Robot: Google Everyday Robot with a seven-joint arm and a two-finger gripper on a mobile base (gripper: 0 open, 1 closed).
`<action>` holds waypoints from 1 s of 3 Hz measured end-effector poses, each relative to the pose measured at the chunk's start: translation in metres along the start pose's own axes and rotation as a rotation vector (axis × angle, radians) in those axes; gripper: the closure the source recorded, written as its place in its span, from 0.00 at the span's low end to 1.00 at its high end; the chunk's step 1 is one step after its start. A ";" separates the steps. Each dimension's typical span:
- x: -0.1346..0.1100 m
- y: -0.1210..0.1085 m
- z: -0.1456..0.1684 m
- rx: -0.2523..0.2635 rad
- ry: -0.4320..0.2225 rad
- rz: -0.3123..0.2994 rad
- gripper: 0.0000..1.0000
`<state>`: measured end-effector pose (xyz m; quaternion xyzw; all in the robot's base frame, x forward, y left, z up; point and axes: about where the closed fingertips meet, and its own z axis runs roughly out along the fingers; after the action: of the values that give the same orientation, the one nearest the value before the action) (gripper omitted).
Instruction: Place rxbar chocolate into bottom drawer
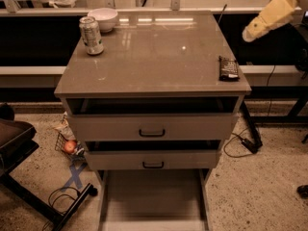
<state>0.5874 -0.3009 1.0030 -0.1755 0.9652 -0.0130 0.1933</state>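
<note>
We see the pincer (249, 33) at the upper right, hanging in the air past the right edge of the desk (154, 52) and touching nothing. Whether it is apart or together we cannot tell. The rxbar chocolate (228, 68) lies flat on the desk top, close to the right edge and near the front right corner, with its long side running front to back. It sits below and a little to the left of the pincer, near it but clearly apart from it.

By our count there is one rxbar chocolate, one soda can (91, 35) and one white bowl (103, 19). The can stands upright near the back left corner, and the bowl sits just behind it at the rear edge.

We count three drawers, all pulled out to some degree. The top drawer (152, 127) and the middle drawer (153, 160) are each open a little, and each has one black handle on its front, so two handles in all. The bottom drawer (153, 196) is drawn out furthest and shows a pale flat floor between low side walls. It lies well apart from both the bar and the pincer.

On the floor to the left we make out a dark chair (14, 138), a blue tape cross (74, 176) and a small red round thing (70, 146). A cable (240, 146) trails on the right.
</note>
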 end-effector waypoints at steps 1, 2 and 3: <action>-0.042 -0.026 0.051 0.099 0.090 0.257 0.00; -0.062 -0.039 0.075 0.161 0.094 0.389 0.00; -0.063 -0.049 0.108 0.141 0.086 0.549 0.00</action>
<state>0.6986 -0.3208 0.9312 0.1071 0.9806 -0.0347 0.1602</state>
